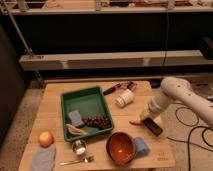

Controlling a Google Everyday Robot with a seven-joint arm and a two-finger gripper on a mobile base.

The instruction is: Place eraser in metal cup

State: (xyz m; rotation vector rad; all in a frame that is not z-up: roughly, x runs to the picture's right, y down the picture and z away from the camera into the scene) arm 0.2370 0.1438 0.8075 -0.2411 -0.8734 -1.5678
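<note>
**A:** One thing first: what is the claw [147, 117] doing?

**B:** It is pinched narrow, low over the table [50, 110]. Its tips seem to grip the upper end of the eraser [153, 127], which slants away beneath it toward the table's front edge.

**A:** How will that block handle?

**B:** Light and stiff, I judge, so it should not sag. Its slight gloss suggests it could slip. The flat faces are best pinched across the narrow width, near the middle. A hold at one end may let it swing.

**A:** Anything close by?

**B:** An orange carrot [135, 122] lies just beside the claw on the tray side, close to the eraser. Farther out toward the front sit a blue sponge [142, 146] and a red-brown bowl [120, 148], touching each other.

**A:** And the arm?

**B:** The white arm [175, 92] reaches in from the side away from the tray, bends at a rounded joint and drops steeply to the wrist.

**A:** The goal?

**B:** The metal cup [79, 147] stands well apart from the claw, past the bowl, just in front of the green tray [90, 102].
</note>
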